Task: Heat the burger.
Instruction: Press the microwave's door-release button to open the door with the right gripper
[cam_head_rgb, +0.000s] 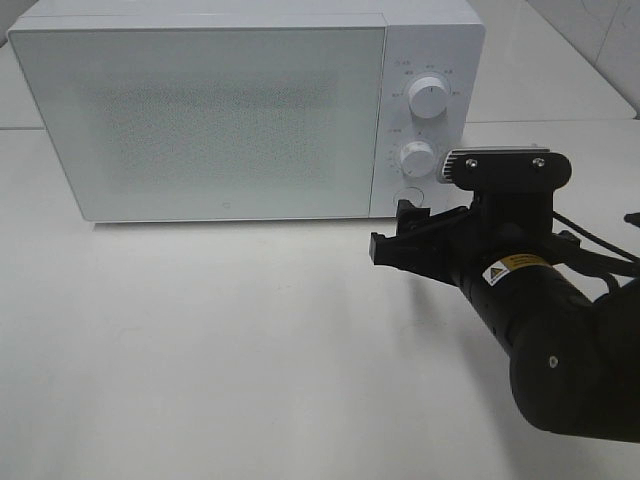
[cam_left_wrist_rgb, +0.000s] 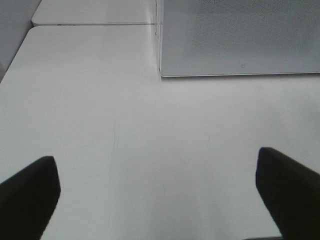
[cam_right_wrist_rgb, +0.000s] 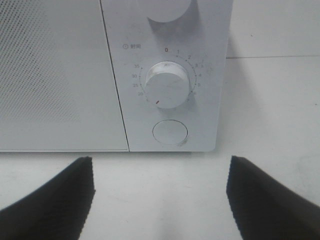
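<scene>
The burger is out of view. The white microwave (cam_head_rgb: 200, 110) stands at the back of the table with its door shut and nothing visible through the frosted front. My right gripper (cam_head_rgb: 392, 232) is open, low over the table just in front of the control panel. In the right wrist view it (cam_right_wrist_rgb: 160, 162) faces the timer knob (cam_right_wrist_rgb: 167, 85) and the round button (cam_right_wrist_rgb: 170, 132) below it, touching neither. The knob's red mark sits near 20. My left gripper (cam_left_wrist_rgb: 155, 157) is open and empty above bare table, short of the microwave's (cam_left_wrist_rgb: 240, 35) lower left corner.
A second, upper knob (cam_head_rgb: 430, 97) sits above the timer knob (cam_head_rgb: 417, 158). The white table (cam_head_rgb: 200, 350) extends in front of the microwave. My right arm (cam_head_rgb: 560, 330) fills the lower right of the high view. A seam between tabletops (cam_left_wrist_rgb: 95, 24) runs behind the left gripper's area.
</scene>
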